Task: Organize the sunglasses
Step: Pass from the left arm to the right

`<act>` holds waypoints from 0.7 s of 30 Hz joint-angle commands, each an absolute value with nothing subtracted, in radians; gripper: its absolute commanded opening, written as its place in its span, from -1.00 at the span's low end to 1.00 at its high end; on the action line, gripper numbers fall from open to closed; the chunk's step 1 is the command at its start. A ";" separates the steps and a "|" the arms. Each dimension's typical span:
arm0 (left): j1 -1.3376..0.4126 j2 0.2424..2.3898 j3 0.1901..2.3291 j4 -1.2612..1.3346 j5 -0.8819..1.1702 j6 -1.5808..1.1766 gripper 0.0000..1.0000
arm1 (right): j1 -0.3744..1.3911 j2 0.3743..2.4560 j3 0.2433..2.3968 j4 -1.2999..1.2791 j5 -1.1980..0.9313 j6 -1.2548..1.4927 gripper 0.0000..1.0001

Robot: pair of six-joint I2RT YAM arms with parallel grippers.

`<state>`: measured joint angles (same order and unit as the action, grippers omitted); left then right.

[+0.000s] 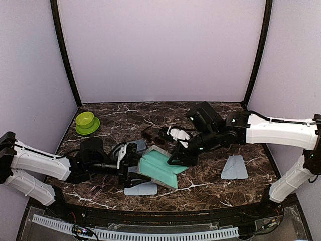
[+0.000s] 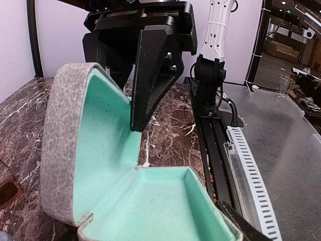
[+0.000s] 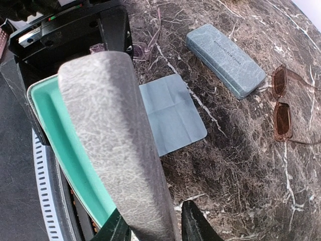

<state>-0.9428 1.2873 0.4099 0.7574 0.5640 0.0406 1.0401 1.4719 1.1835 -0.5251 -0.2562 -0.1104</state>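
Sunglasses (image 3: 281,100) on marble tbl (image 1: 210,175), lilac walls (image 1: 160,50)

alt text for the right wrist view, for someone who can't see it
The right gripper pinches the grey lid of a mint-lined open case. Beyond, on the marble table, lie a light-blue cloth, a closed blue-grey case and brown-lensed sunglasses; a purple-tinted pair shows near the top.

Two sunglasses (image 3: 283,108); two cases (image 3: 225,60); two cloths (image 3: 173,113); one bowl (image 1: 85,119)
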 commanded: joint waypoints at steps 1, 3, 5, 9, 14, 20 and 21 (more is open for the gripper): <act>-0.946 1.284 0.434 0.838 0.583 0.031 -1.00 | 1.056 1.477 1.213 -0.514 -0.236 -0.121 -0.37; -0.946 1.284 0.434 0.840 0.583 0.029 -1.00 | 1.060 1.479 1.211 -0.514 -0.226 -0.122 -0.41; -0.946 1.285 0.433 0.841 0.584 0.028 -1.00 | 1.061 1.478 1.211 -0.514 -0.217 -0.124 -0.46; -0.945 1.287 0.429 0.841 0.582 0.026 -1.00 | 1.063 1.476 1.217 -0.522 -0.213 -0.130 -0.55; -0.945 1.300 0.421 0.874 0.571 0.002 -0.90 | 1.063 1.476 1.224 -0.546 -0.193 -0.135 -0.65; -0.945 1.319 0.420 0.887 0.570 -0.007 -0.48 | 1.063 1.468 1.232 -0.581 -0.164 -0.143 -0.76; -0.945 1.320 0.419 0.885 0.567 -0.006 -0.39 | 1.063 1.465 1.233 -0.586 -0.158 -0.143 -0.77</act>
